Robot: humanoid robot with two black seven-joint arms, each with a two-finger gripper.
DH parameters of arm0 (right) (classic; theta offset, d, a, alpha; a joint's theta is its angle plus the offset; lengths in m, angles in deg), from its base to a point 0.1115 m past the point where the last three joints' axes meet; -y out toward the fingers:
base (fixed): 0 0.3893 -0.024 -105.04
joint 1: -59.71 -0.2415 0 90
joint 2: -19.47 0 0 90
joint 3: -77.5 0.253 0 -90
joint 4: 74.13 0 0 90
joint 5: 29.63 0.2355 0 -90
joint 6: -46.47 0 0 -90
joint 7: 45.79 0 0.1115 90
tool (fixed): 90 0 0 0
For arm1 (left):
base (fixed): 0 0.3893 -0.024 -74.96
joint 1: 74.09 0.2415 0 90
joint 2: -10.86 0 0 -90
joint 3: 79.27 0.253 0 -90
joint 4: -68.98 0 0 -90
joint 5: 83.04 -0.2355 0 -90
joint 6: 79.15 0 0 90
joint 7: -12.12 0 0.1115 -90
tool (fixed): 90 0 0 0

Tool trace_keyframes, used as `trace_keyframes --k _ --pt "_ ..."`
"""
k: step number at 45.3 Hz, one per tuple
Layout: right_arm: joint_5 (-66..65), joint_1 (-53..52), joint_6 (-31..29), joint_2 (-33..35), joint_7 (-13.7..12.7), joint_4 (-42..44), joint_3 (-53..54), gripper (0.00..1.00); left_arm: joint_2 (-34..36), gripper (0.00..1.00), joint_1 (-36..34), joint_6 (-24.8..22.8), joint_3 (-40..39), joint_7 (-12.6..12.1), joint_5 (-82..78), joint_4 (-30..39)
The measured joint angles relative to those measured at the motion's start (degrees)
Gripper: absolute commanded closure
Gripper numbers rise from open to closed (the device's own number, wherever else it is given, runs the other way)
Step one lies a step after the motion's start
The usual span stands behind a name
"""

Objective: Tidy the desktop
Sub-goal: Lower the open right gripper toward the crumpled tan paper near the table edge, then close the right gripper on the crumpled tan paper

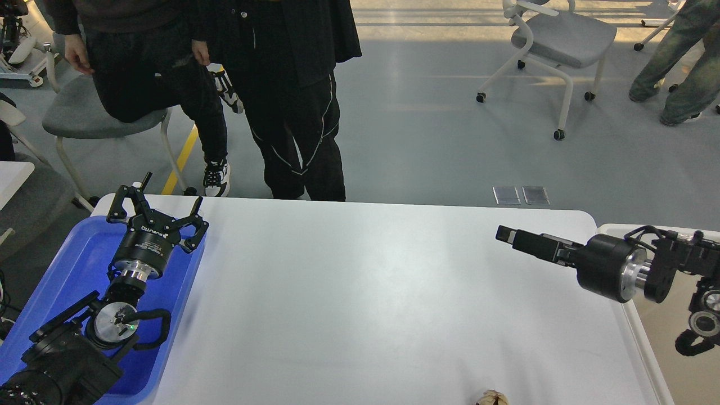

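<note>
Left gripper (pixel 159 208) spread wide, fingers splayed apart and holding nothing; poised over the far end of the blue plastic tray (pixel 67 264), fingertips reaching toward the tray's far rim and the far-left corner of the desktop; black wrist and silver flange running back down to the lower left edge of the view, above the tray's floor.

Right gripper (pixel 509 234) seen side-on, pointing left across the right part of the desktop; fingers stacked in one dark line, so open or closed cannot be told; nothing visibly held; hovering over bare white surface, with a soft shadow under it; thick black wrist and silver ring trailing right, over the off-white bin (pixel 624 229) just beside the table's right edge.

Desktop (pixel 365 298), white, matte, round-cornered, filling the middle of the view between tray on the left and bin on the right; tray lying along its left edge, bin touching or just beside its right edge.

Small brownish crumpled object (pixel 491 398) resting on the desktop at the very bottom edge, right of centre, well apart from both grippers; partly cut off, kind not tellable.

Beyond the far edge: two people in dark clothes (pixel 281 84) standing close to the table; grey chair (pixel 84 115) at left; white-framed wheeled chair (pixel 557 39) at upper right; legs of another person (pixel 675 62) at far right; grey floor with a yellow line (pixel 183 157).
</note>
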Motion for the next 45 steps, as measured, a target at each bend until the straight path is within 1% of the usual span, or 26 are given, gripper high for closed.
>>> trace_keyframes --k 7,16,27,39,45 --pt "-6.26 -0.5 -0.1 -0.48 0.18 -0.9 -4.53 0.0 0.0 0.0 0.0 -0.05 0.01 0.0 -0.01 0.01" --pt "-17.65 -1.09 -0.46 -0.44 0.53 -1.57 -11.56 0.0 0.0 0.0 -0.02 -0.07 0.01 0.0 -0.02 0.04" --pt "-28.53 -0.9 -0.58 -1.69 3.03 -1.4 -17.31 0.0 0.0 0.0 -0.02 -0.1 0.01 0.0 -0.03 0.03" --pt "-34.07 0.37 -0.1 -3.24 6.31 0.32 -21.02 0.0 0.0 0.0 -0.02 -0.15 0.01 0.0 -0.03 0.03" --pt "-35.35 1.82 1.4 -5.0 7.28 2.97 -21.81 0.0 0.0 0.0 -0.02 -0.16 0.01 0.0 -0.03 0.03"
